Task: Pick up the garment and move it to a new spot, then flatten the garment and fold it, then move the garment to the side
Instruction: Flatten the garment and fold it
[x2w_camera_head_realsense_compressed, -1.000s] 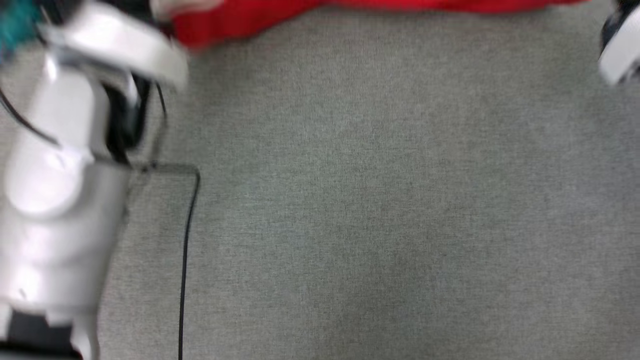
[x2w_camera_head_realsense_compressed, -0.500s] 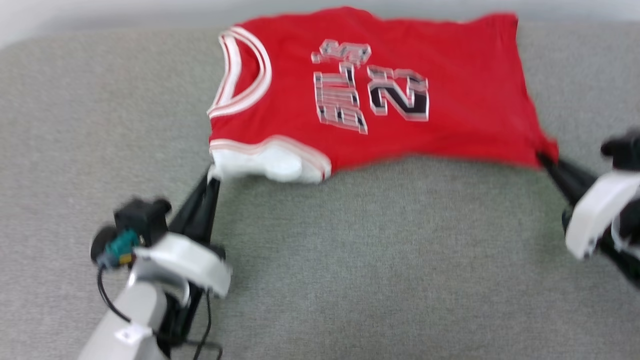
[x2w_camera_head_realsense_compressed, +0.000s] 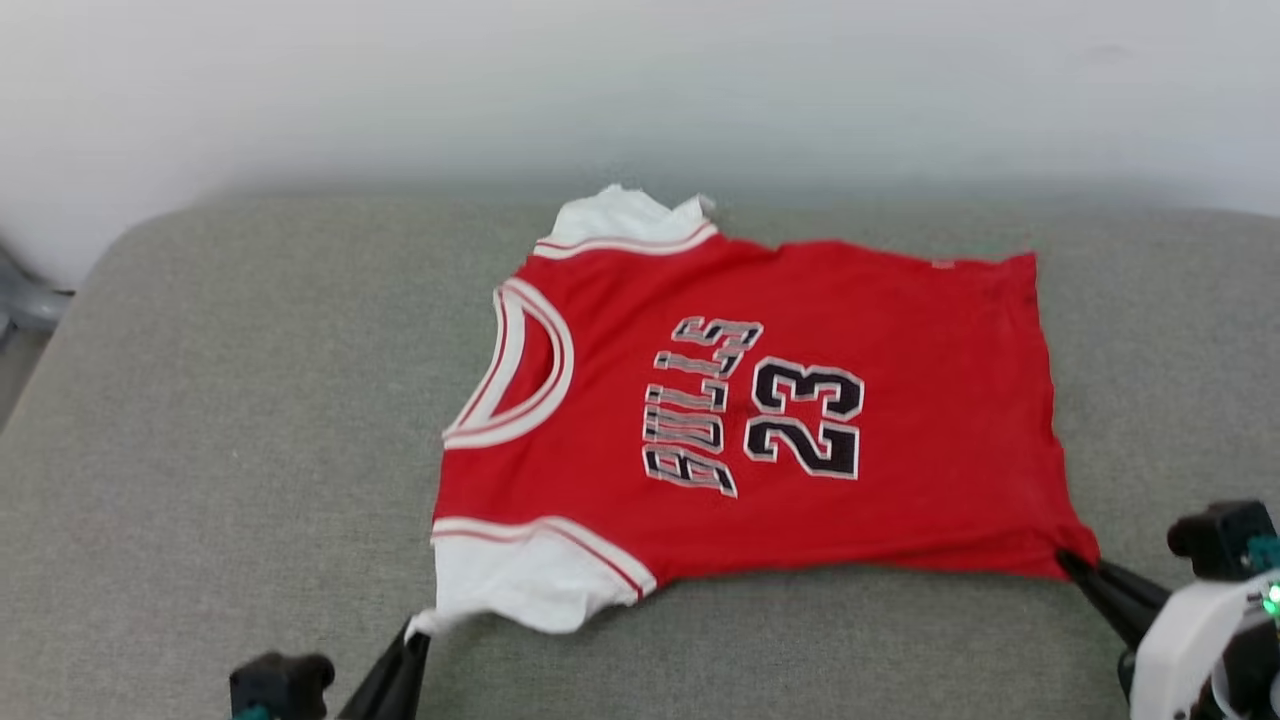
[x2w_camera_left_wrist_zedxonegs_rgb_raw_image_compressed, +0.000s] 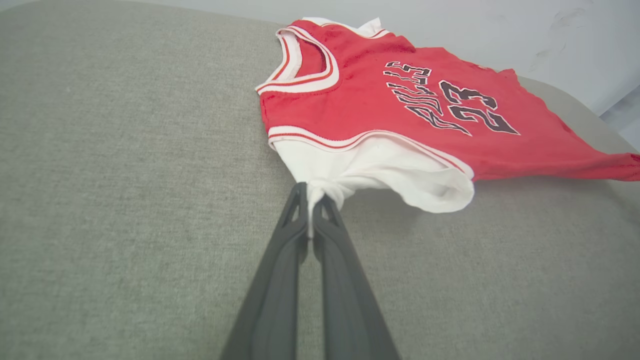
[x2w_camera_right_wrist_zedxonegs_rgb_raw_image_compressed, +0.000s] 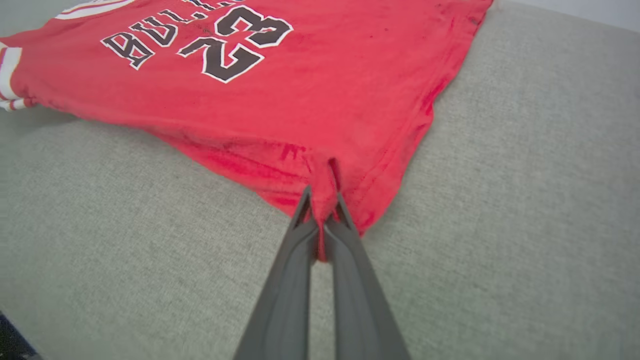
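Note:
The garment (x2w_camera_head_realsense_compressed: 760, 400) is a red jersey with white sleeves, black "BULLS" and "23" lettering. It lies spread face up on the grey cushioned surface (x2w_camera_head_realsense_compressed: 250, 420), neck toward the left. My left gripper (x2w_camera_head_realsense_compressed: 418, 630) is shut on the near white sleeve (x2w_camera_left_wrist_zedxonegs_rgb_raw_image_compressed: 380, 170), pinching its corner (x2w_camera_left_wrist_zedxonegs_rgb_raw_image_compressed: 320, 190). My right gripper (x2w_camera_head_realsense_compressed: 1068, 562) is shut on the near red hem corner (x2w_camera_right_wrist_zedxonegs_rgb_raw_image_compressed: 322, 195). The garment's near edge is pulled taut and lifted slightly between the two grips. The far white sleeve (x2w_camera_head_realsense_compressed: 625, 215) lies at the back.
A pale wall (x2w_camera_head_realsense_compressed: 640, 90) rises behind the cushion's far edge. Bare grey cushion stretches to the left of the garment and in front of it (x2w_camera_head_realsense_compressed: 800, 650). The cushion's left corner (x2w_camera_head_realsense_compressed: 110, 250) is rounded, with floor beyond it.
The head camera has tilted up, from bare cushion to the whole garment and the wall. Both grippers stay shut on the sleeve and the hem corner.

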